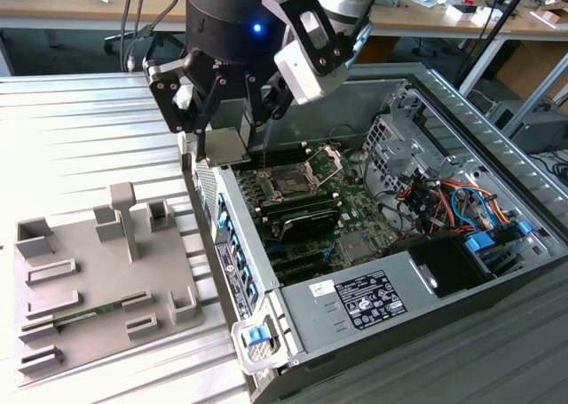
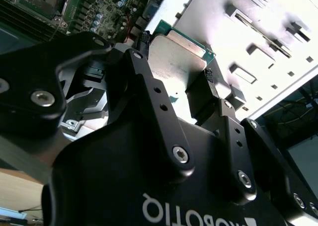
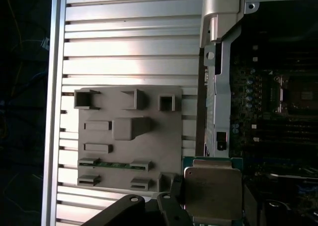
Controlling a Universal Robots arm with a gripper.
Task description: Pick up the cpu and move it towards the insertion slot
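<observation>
In the exterior view the hand [image 1: 226, 139] is closed on the cpu [image 1: 228, 146], pinching two opposite edges and carrying it flat, metal top up. The chip hangs over the near wall of the open case [image 1: 484, 133], short of the slot [image 1: 293, 184]. The slot lies open, its bracket [image 1: 327, 160] tipped up on the far side of the dark centre. The grey tray [image 1: 89, 280] rests on the ribbed tabletop [image 1: 80, 129], farther from the slot than the cpu is.

In the second wrist view the fingertips [image 2: 208, 79] bear on the chip's sides; its green edge shows under the pale lid, and it looks seated squarely.

In the first wrist view the cpu sits over the case wall, well apart from the slot; a green memory stick [image 3: 114, 165] lies in the tray, beyond the cpu from the slot.

The carry toward the slot seems about midway. To do it well, I judge the chip should stay level and travel slowly, high enough to clear the wall and the raised bracket; its edges should be squared to the slot's frame; the grip should be firm but not harder than holding needs.
</observation>
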